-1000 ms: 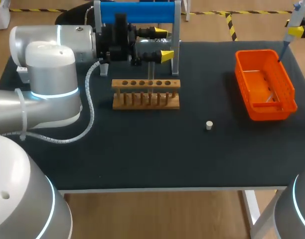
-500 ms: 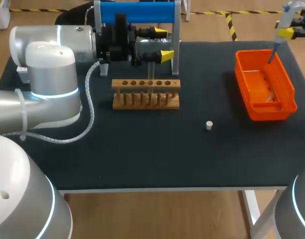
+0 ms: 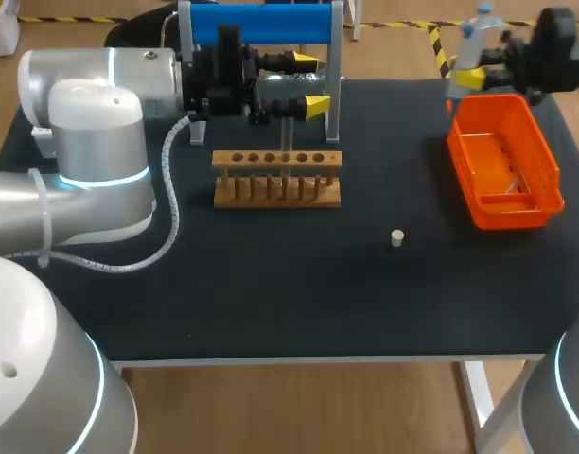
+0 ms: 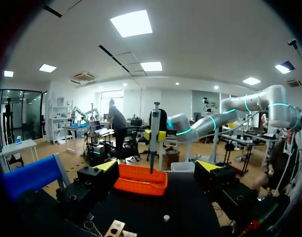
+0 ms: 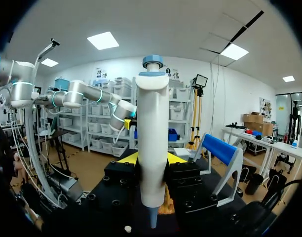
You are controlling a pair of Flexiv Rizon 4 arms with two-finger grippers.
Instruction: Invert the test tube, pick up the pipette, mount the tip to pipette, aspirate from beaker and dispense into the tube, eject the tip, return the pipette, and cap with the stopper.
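**A:** Above the worktop (image 3: 271, 293), where's the pipette (image 5: 152, 113)?

**B:** In the air beside the far corner of the orange basket (image 3: 458, 156), clamped in the right hand (image 5: 152, 159). The left hand (image 3: 315, 83) is spread apart, with nothing showing between its fingers.

**A:** Which way does it point?

**B:** Upright. Its long axis is vertical, with the plunger button on top and the narrow nose down.

**A:** How will it handle?

**B:** Probably light, stiff and smooth plastic. I'd grip the thick barrel, never the thin nose. The stopper (image 3: 396, 237) lies well apart.

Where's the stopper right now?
Head view: the stopper sits alone on the black table, right of centre, between the wooden rack and the orange bin, slightly nearer me than both.
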